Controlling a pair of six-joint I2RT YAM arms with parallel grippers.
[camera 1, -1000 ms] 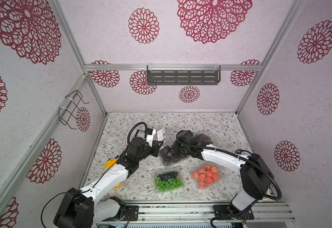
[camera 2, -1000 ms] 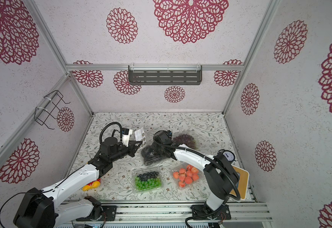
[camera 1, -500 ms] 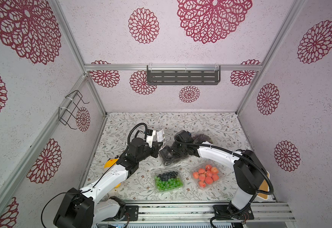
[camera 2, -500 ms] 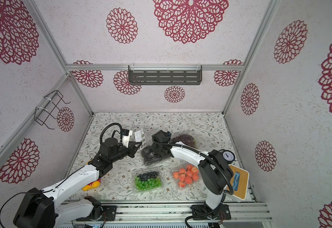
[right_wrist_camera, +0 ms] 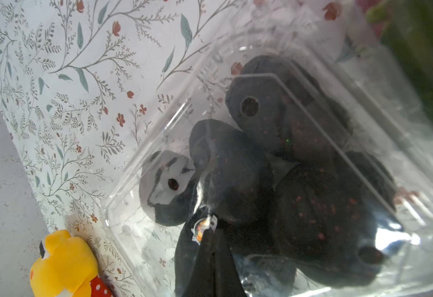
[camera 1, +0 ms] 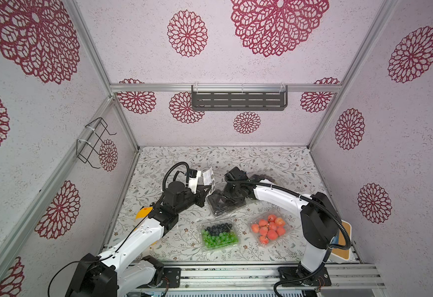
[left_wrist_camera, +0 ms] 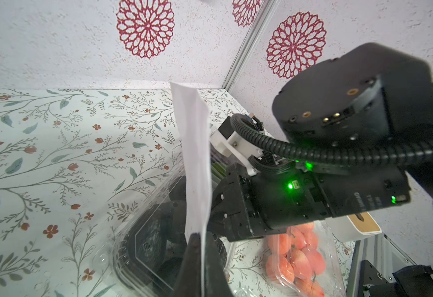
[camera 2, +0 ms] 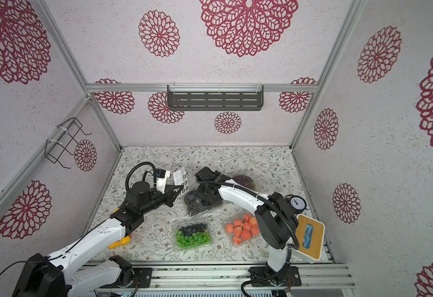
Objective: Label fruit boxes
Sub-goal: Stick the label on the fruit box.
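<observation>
Four clear fruit boxes lie on the floral mat in both top views. The black-fruit box point(camera 1: 219, 204) point(camera 2: 197, 205) is in the middle, the dark purple one point(camera 1: 265, 177) point(camera 2: 245, 180) behind it, and the green-and-blue point(camera 1: 219, 235) and orange-red point(camera 1: 269, 228) ones in front. My right gripper point(right_wrist_camera: 209, 228) is shut on a small round sticker point(right_wrist_camera: 202, 227) and hovers close over the lid of the black-fruit box point(right_wrist_camera: 287, 154). My left gripper point(left_wrist_camera: 201, 239) point(camera 1: 205, 190) is shut on the white sticker sheet point(left_wrist_camera: 195, 154) point(camera 1: 208, 177), which it holds upright just left of that box.
A yellow plush toy point(camera 1: 143, 212) point(right_wrist_camera: 63, 262) lies under the left arm near the left wall. A white box with a wooden top point(camera 2: 309, 234) and a round dial point(camera 2: 297, 203) stand at the front right. A wire basket point(camera 1: 93, 142) hangs on the left wall.
My right arm's elbow has swung a little to the left, and its gripper has stayed over the black-fruit box. The left arm and the sheet have barely moved.
</observation>
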